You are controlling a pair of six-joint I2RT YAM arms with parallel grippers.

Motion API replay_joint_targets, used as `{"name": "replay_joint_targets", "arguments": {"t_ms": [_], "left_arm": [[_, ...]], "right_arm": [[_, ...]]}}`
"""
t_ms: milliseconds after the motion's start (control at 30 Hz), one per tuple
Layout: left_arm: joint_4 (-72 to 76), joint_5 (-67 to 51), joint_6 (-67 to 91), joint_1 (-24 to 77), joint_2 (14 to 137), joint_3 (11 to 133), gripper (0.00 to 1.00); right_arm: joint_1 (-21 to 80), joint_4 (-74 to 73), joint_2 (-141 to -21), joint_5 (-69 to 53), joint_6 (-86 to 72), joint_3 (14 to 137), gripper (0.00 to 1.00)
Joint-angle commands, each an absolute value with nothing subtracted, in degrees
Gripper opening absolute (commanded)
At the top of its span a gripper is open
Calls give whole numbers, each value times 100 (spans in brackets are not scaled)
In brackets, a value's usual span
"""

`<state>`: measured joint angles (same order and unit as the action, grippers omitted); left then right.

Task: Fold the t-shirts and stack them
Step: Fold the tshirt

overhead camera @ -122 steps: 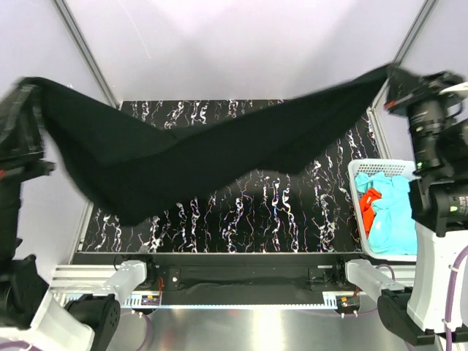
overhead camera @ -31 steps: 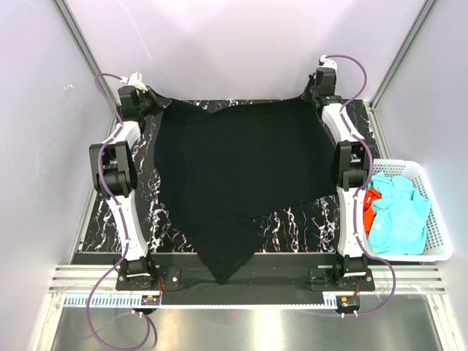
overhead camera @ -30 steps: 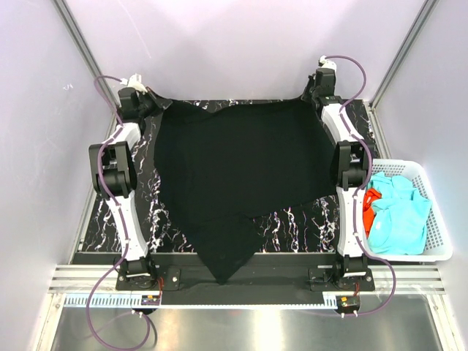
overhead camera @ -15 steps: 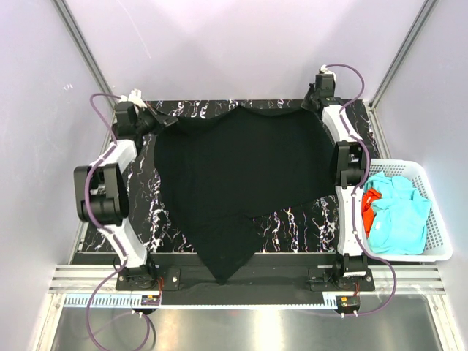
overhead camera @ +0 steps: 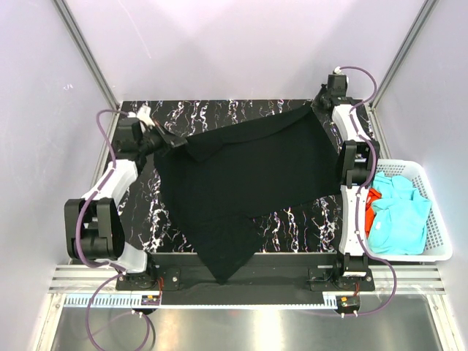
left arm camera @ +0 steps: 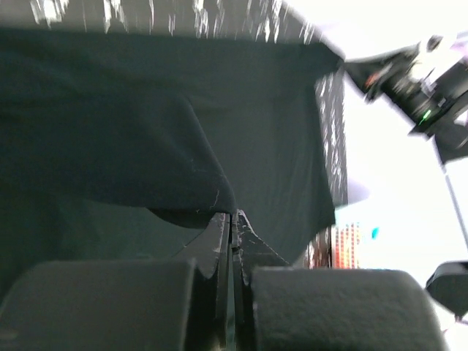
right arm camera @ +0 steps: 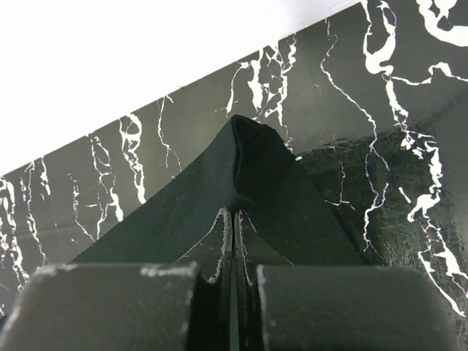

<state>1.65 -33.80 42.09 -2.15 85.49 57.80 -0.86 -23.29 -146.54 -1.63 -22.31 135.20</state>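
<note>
The black shirt (overhead camera: 248, 172) is lying spread over most of the tabletop (overhead camera: 219, 110). Its near point is reaching past the tabletop's near edge, between the two arm bases. The left claw (overhead camera: 174, 142) is gripping the shirt's far left corner, jaws closed tight on a fold of cloth. It is holding that corner inward over the shirt's own body, so a flap is lying doubled back along the left part of the far edge. In the left wrist view the pinched edge is sitting right at the fingertips, and the rest of the cloth is stretching away toward the other arm.

The right claw (overhead camera: 320, 107) is at the far right corner of the tabletop, jaws pressed together on the shirt's far right corner. In the right wrist view that corner is standing up as a small peak between the fingertips, with marbled tabletop showing around it. Between the two claws the far edge is running slantwise, lower on the left.

The basket (overhead camera: 437, 241) is sitting off the tabletop's right side. It is holding the turquoise shirts (overhead camera: 398, 212), crumpled, with the orange-red shirt (overhead camera: 369, 201) tucked against its left wall.
</note>
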Motion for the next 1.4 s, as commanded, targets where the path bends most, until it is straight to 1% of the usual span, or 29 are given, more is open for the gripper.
{"name": "replay_joint_targets", "arguments": {"t_ms": [0,300,667,767,900,1133,1367], "left_arm": [[27,-3375,4201,-88,8113,5538,0],[-492,-3085,4008,-88,7700,5282,0],[-879,-2883,3850,-184,7708,5396,0],[-905,-3031,3744,-325,7848,5458,0],[-914,-3410,3692,-483,8112,5467,0],[-958,-3507,3648,-650,8016,5388,0],[-1037,-3603,3595,-782,7972,5414,0]], "right_arm": [[-263,-2347,-14362,-290,-2417,13764,0],[-343,-2355,-14317,-492,-2470,13580,0],[-343,-2496,-14028,-580,-2531,13035,0],[-343,-2531,-13843,-440,-2689,12797,0],[-343,-2575,-13799,-413,-2812,12797,0],[-343,-2716,-13694,-290,-2778,12744,0],[-343,-2725,-13465,-97,-2751,12375,0]]}}
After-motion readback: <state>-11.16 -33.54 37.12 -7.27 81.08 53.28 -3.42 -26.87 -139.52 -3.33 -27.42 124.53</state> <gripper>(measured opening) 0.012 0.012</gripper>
